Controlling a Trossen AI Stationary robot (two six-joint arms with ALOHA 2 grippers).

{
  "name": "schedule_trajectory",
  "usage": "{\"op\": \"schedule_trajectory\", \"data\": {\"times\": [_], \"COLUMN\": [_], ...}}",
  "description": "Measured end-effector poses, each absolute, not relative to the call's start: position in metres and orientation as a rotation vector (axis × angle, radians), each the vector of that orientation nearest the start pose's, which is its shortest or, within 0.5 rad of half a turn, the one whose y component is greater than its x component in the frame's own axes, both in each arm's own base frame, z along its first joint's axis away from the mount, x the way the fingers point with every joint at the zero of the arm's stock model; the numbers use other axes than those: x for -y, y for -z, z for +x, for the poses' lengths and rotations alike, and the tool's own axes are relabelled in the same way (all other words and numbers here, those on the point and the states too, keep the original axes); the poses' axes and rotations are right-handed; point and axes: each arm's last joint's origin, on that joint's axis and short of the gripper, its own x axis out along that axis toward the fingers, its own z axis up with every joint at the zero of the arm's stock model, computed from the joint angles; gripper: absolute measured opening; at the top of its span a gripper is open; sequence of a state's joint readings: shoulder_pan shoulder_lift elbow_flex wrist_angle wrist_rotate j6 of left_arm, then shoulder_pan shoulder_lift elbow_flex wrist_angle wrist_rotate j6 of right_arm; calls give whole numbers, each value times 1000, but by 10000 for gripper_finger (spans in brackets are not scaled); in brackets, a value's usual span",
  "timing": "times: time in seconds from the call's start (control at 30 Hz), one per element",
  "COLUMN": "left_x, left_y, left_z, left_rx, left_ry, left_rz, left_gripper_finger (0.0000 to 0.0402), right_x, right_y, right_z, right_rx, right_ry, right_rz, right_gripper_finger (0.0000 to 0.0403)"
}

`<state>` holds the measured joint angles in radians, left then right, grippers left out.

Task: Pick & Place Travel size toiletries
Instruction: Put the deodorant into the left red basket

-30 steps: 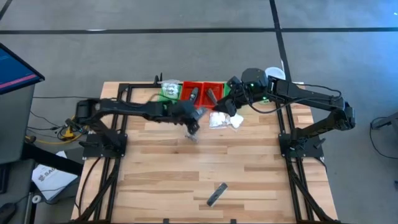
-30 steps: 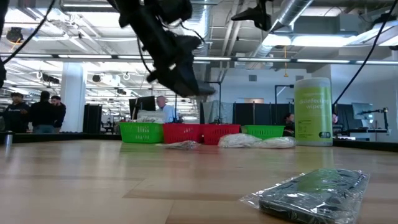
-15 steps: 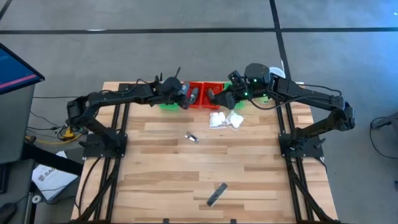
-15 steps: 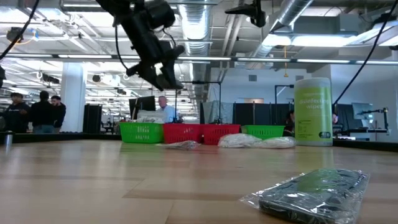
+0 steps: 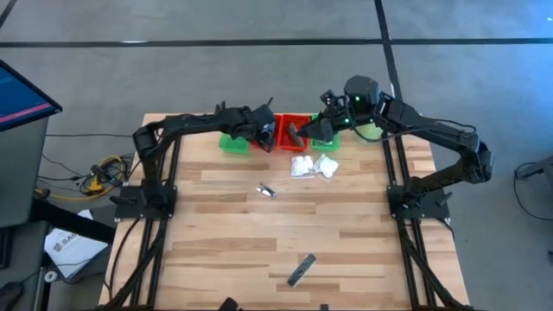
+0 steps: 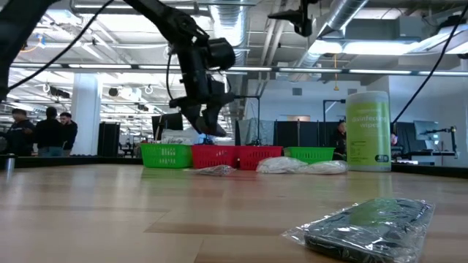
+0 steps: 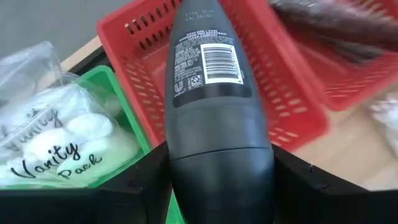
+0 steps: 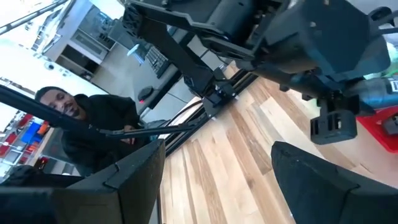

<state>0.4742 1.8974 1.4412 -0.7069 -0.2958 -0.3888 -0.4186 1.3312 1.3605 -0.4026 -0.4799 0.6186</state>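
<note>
likely light, stiff and slick: best taken across the wide lower body, as now. black oval deodorant stick [image 7: 214, 112], white barcode label on it, pinched between left fingers [image 7: 149, 180] above red tray [image 7: 273, 93], beside green tray [image 7: 127, 118]. right gripper [image 5: 304, 131] near trays, fingers wide, holding nothing.

Matt dark plastic deodorant stick [image 7: 214, 112]

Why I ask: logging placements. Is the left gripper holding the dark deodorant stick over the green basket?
Not quite: the left gripper holds the dark deodorant stick over the red basket, not the green basket beside it. The left wrist view shows this.
</note>
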Motion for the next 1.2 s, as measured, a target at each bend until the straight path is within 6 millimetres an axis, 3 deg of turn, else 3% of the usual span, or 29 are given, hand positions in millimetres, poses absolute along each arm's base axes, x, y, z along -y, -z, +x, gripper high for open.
{"op": "schedule_trajectory", "data": {"times": [0.27,0.73,1.2], "left_x": [-200,-213,-210], "left_y": [-183,-181,-182], "left_z": [342,339,344], "left_rx": [-1133,-1115,-1099], "left_ry": [-889,-907,-879], "left_rz": [-478,-421,-392], "left_gripper_finger": [193,198,277], "right_x": [108,108,108], "right_y": [-393,-395,-395], "right_z": [267,267,267], "right_rx": [-346,-333,-335], "right_ry": [33,-3,-5], "right_rz": [749,708,699], "right_gripper_finger": [284,284,284]}}
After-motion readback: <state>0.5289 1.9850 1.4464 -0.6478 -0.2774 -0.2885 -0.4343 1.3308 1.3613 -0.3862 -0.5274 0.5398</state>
